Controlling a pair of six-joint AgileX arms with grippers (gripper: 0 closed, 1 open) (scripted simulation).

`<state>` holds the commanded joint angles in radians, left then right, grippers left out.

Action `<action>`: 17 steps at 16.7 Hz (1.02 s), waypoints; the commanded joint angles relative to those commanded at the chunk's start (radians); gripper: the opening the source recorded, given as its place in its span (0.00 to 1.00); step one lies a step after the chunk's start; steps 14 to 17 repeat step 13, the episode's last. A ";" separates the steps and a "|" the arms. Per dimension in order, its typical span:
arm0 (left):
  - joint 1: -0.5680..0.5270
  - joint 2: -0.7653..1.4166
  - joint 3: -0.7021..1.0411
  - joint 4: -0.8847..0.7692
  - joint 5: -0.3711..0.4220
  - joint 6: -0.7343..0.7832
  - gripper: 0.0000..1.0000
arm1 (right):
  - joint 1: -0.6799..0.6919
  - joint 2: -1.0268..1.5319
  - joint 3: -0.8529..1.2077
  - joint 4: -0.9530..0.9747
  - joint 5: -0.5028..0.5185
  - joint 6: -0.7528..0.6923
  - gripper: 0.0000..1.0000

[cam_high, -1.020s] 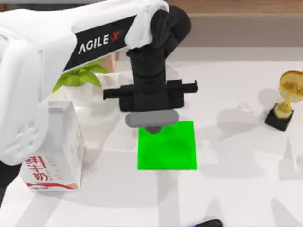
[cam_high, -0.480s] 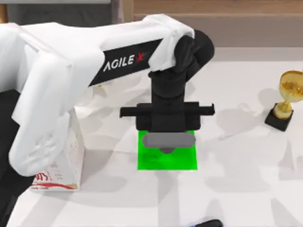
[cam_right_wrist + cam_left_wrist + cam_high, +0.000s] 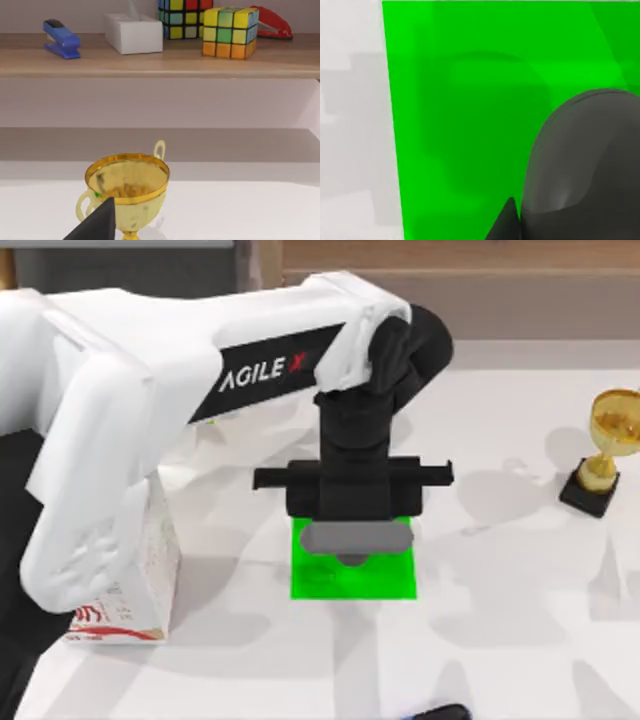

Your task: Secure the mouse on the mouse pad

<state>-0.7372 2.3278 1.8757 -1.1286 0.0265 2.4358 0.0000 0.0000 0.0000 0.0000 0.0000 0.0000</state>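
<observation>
the left gripper (image 3: 352,558) hangs over the 12 o'clock edge of the green mouse pad (image 3: 352,580), its fingers clamped on the dark grey mouse (image 3: 580,170) just above the pad. a milk carton (image 3: 135,575) stands at the pad's 9 o'clock and a gold trophy (image 3: 605,450) at its 2 o'clock; whether the right gripper (image 3: 440,712), at the surface's 6 o'clock edge, is open or closed i cannot tell.

The left arm (image 3: 200,390) covers most of the milk carton (image 3: 150,570) and the mouse pad's (image 3: 350,580) far edge.

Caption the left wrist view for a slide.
Dark grey mouse at the left tool, over the bright green mouse pad on the white table.
</observation>
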 joint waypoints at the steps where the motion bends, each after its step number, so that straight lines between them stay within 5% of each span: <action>1: 0.000 0.000 0.000 0.000 0.000 0.000 0.53 | 0.000 0.000 0.000 0.000 0.000 0.000 1.00; 7: 0.000 0.000 0.000 0.000 0.000 0.000 0.98 | 0.000 0.000 0.000 0.000 0.000 0.000 1.00; 17: 0.000 0.000 0.000 0.000 0.000 0.000 1.00 | 0.000 0.000 0.000 0.000 0.000 0.000 1.00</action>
